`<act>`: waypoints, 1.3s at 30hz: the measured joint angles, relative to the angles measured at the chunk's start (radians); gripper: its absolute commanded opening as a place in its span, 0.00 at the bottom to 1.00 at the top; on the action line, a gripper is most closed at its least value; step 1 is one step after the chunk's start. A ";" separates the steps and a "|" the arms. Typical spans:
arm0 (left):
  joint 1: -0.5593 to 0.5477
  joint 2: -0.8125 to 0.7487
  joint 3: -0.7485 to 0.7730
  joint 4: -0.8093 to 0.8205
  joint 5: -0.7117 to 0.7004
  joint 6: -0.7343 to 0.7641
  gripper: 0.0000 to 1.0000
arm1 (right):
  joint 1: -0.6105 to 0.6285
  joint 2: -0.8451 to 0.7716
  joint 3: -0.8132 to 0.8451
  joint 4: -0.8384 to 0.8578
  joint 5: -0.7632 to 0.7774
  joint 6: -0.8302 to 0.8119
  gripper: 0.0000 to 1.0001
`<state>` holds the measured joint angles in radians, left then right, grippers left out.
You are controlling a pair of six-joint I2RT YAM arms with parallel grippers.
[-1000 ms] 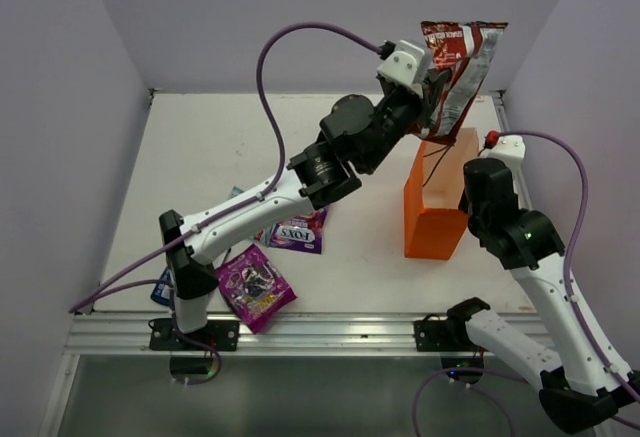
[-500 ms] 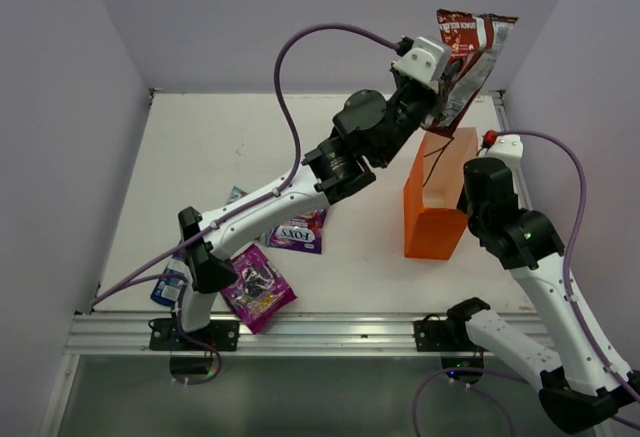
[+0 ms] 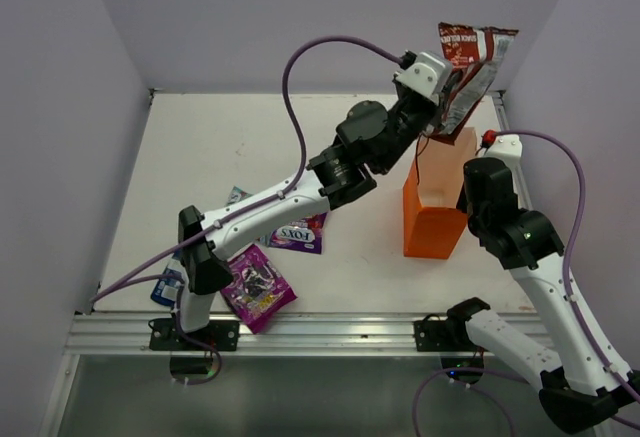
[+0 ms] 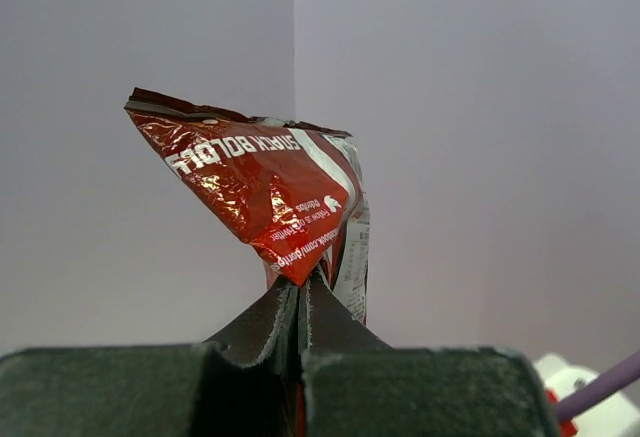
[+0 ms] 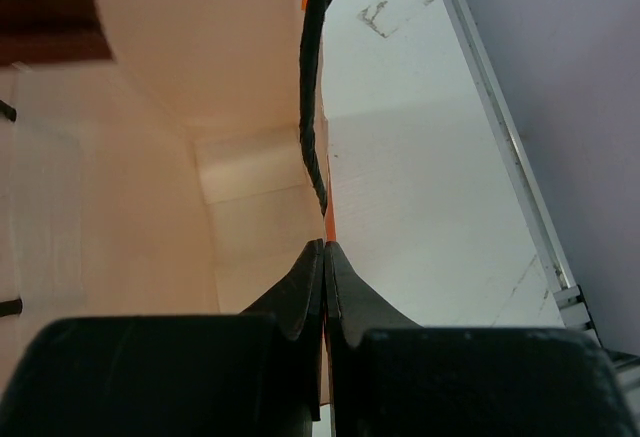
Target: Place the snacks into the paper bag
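My left gripper (image 3: 447,97) is shut on the lower corner of the red-and-silver chip bag (image 3: 472,69) and holds it upright in the air above the far end of the orange paper bag (image 3: 432,215). In the left wrist view the chip bag (image 4: 262,187) rises from my closed gripper (image 4: 302,282). My right gripper (image 5: 324,249) is shut on the paper bag's right wall (image 5: 326,219), with the pale inside (image 5: 150,197) at left. The magenta FOX'S packet (image 3: 297,232), the purple grape packet (image 3: 256,287), the blue-and-white packet (image 3: 165,287) and a teal corner (image 3: 236,195) lie at the front left.
Purple cables loop from both arms. The bag's dark cord handle (image 5: 312,87) hangs just above my right fingertips. A metal rail (image 3: 300,332) runs along the table's near edge. Pale walls close in on the left, back and right.
My left arm has carried the chip bag slightly to the right, keeping it above the paper bag's far end. The right arm has not moved.
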<state>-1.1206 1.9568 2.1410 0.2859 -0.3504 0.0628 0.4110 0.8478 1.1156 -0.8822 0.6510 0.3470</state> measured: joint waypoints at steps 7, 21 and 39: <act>0.000 -0.012 -0.263 0.007 0.010 -0.042 0.00 | 0.000 -0.008 -0.004 0.002 -0.013 0.000 0.00; 0.000 -0.011 -0.383 0.003 0.117 -0.137 0.00 | 0.000 -0.013 -0.005 0.010 -0.015 0.000 0.00; 0.001 0.026 -0.370 -0.010 0.198 -0.226 0.83 | -0.003 -0.020 -0.010 0.010 -0.014 0.000 0.00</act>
<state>-1.1194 1.9823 1.7710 0.2760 -0.1528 -0.1635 0.4084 0.8280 1.1061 -0.8722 0.6373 0.3473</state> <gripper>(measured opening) 0.827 0.010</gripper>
